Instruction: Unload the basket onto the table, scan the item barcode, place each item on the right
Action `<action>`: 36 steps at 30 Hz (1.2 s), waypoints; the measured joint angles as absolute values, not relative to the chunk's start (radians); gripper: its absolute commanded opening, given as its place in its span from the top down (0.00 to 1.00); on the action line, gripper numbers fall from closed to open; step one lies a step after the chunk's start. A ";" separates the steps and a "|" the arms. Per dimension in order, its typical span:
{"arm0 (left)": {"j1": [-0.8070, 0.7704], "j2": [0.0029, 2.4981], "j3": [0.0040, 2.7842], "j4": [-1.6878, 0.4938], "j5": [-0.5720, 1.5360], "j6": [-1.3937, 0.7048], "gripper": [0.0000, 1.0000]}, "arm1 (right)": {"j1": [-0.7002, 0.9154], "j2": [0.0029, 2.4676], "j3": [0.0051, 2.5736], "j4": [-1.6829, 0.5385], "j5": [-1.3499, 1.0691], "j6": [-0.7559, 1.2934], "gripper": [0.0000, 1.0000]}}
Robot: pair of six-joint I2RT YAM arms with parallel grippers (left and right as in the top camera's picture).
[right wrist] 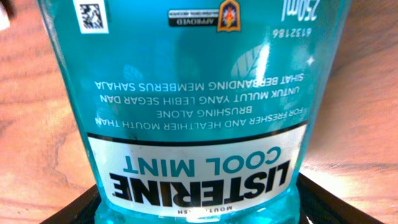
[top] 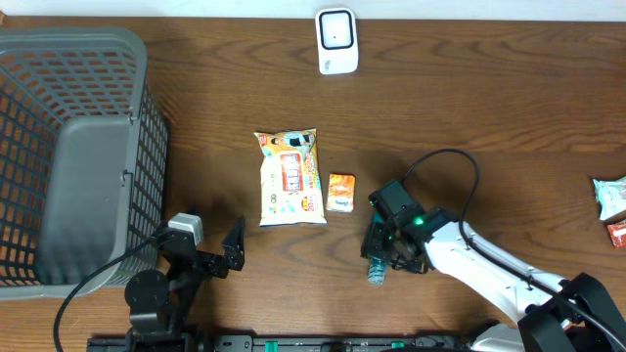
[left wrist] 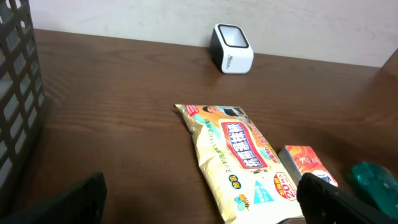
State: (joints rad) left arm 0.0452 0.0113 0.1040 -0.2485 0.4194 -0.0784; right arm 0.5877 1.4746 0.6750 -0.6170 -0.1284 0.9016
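A teal Listerine mouthwash bottle (right wrist: 193, 93) fills the right wrist view, label upside down, with a small square code (right wrist: 91, 16) near its top left. My right gripper (right wrist: 199, 208) has its black fingers (right wrist: 71, 208) pressed against both sides of the bottle. From overhead the bottle (top: 376, 271) lies on the table under that gripper (top: 388, 252). The white scanner (top: 336, 41) stands at the table's far edge, well away. My left gripper (left wrist: 199, 199) is open and empty near the front left.
A yellow wipes pack (top: 290, 178) and a small orange box (top: 340, 193) lie mid-table, left of the bottle. A grey mesh basket (top: 68, 147) takes up the left side. Small packets (top: 611, 200) sit at the right edge.
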 measured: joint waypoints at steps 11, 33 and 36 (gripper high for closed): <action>0.045 0.011 0.104 -0.249 0.419 -0.078 0.02 | 0.468 1.514 0.772 -0.746 -0.305 0.742 0.39; 0.045 0.011 0.104 -0.249 0.419 -0.078 0.02 | 0.308 1.515 1.015 -1.206 -0.605 0.503 0.41; 0.045 0.011 0.104 -0.249 0.419 -0.078 0.02 | 0.278 1.515 1.015 -1.247 -0.568 0.487 0.42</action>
State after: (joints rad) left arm 0.0452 0.0113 0.1040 -0.2485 0.4194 -0.0784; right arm 0.2783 1.5150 1.0145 -1.2469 -0.5678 0.4873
